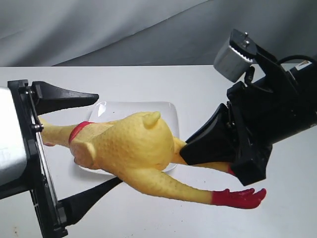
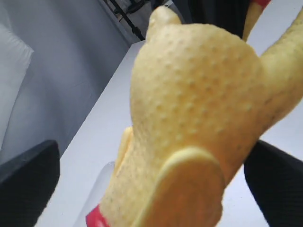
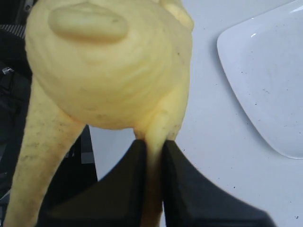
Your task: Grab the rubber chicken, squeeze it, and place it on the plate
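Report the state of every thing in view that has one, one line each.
Glossy white square plate: flat on the white table, visible part bare.
Long yellow bumpy rubber chicken: gripped by one leg, apparently lifted above the plate, body not visibly squashed.
Left gripper: open, fingers either side of the chicken's front end, not closed on it.
Right gripper: shut on the chicken's leg.

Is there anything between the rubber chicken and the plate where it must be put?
Nothing visible does. The rubber chicken is held above the plate, one leg clamped in the right gripper; the open left gripper straddles it and is not beneath it. The plate's visible part is bare.
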Robot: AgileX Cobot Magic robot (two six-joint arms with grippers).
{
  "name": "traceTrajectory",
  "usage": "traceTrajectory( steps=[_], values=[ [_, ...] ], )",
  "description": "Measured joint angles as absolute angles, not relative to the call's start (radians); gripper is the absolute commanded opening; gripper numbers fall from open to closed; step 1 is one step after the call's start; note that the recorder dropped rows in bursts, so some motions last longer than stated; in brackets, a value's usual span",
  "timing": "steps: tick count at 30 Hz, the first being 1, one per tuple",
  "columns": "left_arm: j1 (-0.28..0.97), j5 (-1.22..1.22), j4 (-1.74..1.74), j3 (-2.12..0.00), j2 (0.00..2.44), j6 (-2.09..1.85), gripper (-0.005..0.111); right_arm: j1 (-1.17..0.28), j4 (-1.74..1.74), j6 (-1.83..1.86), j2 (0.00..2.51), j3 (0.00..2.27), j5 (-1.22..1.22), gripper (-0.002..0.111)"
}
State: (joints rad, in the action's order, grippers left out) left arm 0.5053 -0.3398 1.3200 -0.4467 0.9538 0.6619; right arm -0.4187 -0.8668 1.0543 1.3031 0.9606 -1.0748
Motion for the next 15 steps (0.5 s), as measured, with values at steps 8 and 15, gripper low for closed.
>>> traceTrajectory(
  steps=[8,15],
  values=[
    [0.505,-0.341,1.322,-0.447,0.954,0.660,0.002,-0.419,-0.875,1.051,1.303,0.961,-1.064,0.000],
    [0.505,-0.341,1.324,-0.447,0.954,0.660,0.004,-0.419,-0.875,1.051,1.303,0.961,-1.064,0.000]
  ],
)
